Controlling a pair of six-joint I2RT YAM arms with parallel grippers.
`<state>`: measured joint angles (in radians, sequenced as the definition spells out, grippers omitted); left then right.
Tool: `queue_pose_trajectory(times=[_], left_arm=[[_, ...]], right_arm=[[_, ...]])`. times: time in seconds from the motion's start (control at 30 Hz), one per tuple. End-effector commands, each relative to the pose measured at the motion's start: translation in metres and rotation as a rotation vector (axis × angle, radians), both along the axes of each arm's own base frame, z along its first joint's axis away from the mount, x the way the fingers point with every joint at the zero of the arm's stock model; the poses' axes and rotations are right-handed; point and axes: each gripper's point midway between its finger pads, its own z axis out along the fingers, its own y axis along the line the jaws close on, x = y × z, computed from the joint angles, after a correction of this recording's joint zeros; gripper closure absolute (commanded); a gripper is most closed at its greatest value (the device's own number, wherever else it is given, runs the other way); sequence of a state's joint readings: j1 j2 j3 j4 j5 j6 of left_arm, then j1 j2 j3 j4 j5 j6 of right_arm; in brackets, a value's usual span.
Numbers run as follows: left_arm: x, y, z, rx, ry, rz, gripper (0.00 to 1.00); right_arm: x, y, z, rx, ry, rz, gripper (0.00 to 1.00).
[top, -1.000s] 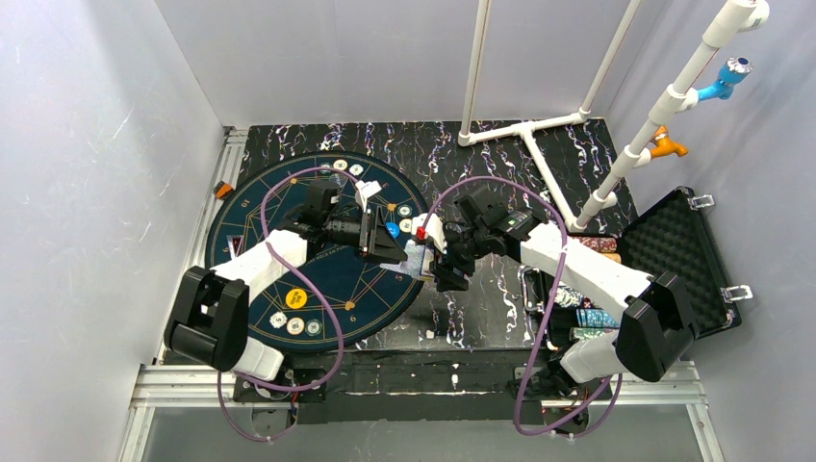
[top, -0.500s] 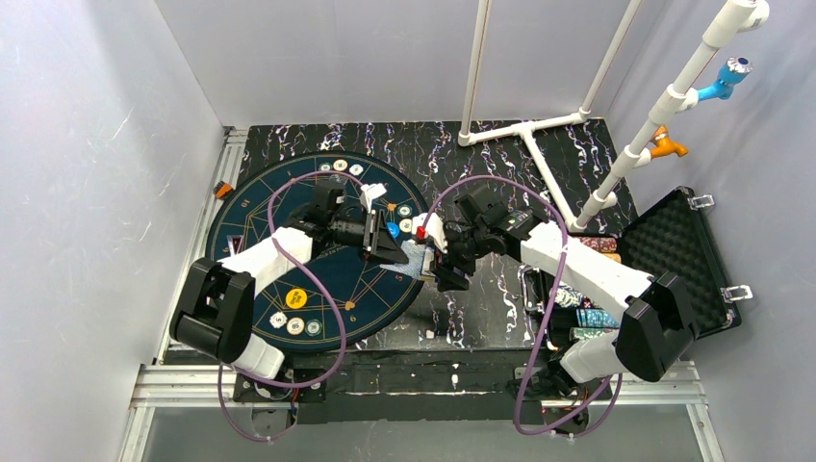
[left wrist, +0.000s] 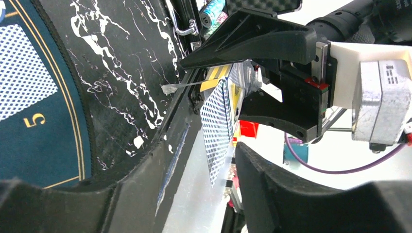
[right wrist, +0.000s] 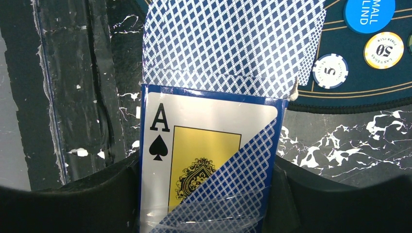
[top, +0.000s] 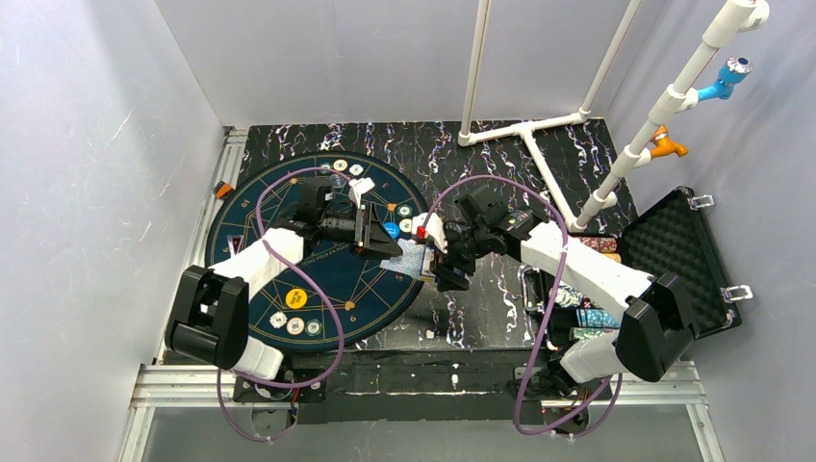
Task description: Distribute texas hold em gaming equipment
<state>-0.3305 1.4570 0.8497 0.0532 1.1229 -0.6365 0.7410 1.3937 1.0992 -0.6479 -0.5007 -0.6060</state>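
Playing cards [right wrist: 228, 48] inside right pincer [right wrist: 209, 194]

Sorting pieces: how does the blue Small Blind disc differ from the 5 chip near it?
The Small Blind disc is solid blue and bears words; the 5 chip is white-centred with a striped edge and a numeral. The disc is bigger than the chip. Both lie flat on the mat.

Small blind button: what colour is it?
The small blind button is blue with white lettering; the right wrist view shows it best.
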Motion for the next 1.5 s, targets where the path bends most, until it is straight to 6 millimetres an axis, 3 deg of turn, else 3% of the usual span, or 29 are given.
queue_pose_trajectory(times=[0.0, 0.1, 0.2, 0.47, 0.77, 0.83, 0.93, 1.03, 1.27, 1.37, 1.47], left_arm=[[-0.009, -0.007, 0.017, -0.027, -0.056, -0.045, 0.44], [-0.011, -0.015, 0.012, -0.01, -0.057, -0.061, 0.49], [-0.009, -0.015, 0.007, 0.001, -0.031, -0.053, 0.65], [-0.001, 0.011, 0.01, -0.004, -0.039, 0.026, 0.98], [0.01, 0.047, 0.019, 0.004, -0.068, 0.107, 1.0], [0.012, 0.064, 0.02, 0.036, -0.104, 0.117, 1.0], [-0.001, 0.101, 0.014, 0.12, -0.086, 0.09, 1.0], [-0.008, 0.155, 0.009, 0.194, -0.199, 0.053, 1.0], [-0.017, 0.265, -0.019, 0.36, -0.189, 0.107, 1.0], [-0.019, 0.297, -0.037, 0.447, -0.208, 0.123, 1.0], [-0.018, 0.317, -0.053, 0.513, -0.229, 0.142, 1.0]], right_arm=[[0.006, 0.016, 0.029, 0.097, -0.059, 0.031, 0.99], [0.006, 0.018, 0.03, 0.105, -0.056, 0.033, 0.99], [0.006, 0.018, 0.032, 0.108, -0.058, 0.032, 0.99], [0.004, 0.014, 0.029, 0.098, -0.06, 0.026, 0.99], [0.005, 0.011, 0.024, 0.085, -0.064, 0.02, 0.99], [0.005, 0.011, 0.024, 0.083, -0.066, 0.018, 0.99], [0.005, 0.011, 0.026, 0.085, -0.063, 0.012, 0.99], [0.005, 0.012, 0.029, 0.087, -0.058, 0.013, 0.99], [0.003, 0.012, 0.024, 0.085, -0.048, 0.016, 0.99], [0.002, 0.012, 0.022, 0.084, -0.04, 0.019, 0.99], [0.003, 0.013, 0.021, 0.084, -0.035, 0.021, 0.99]])
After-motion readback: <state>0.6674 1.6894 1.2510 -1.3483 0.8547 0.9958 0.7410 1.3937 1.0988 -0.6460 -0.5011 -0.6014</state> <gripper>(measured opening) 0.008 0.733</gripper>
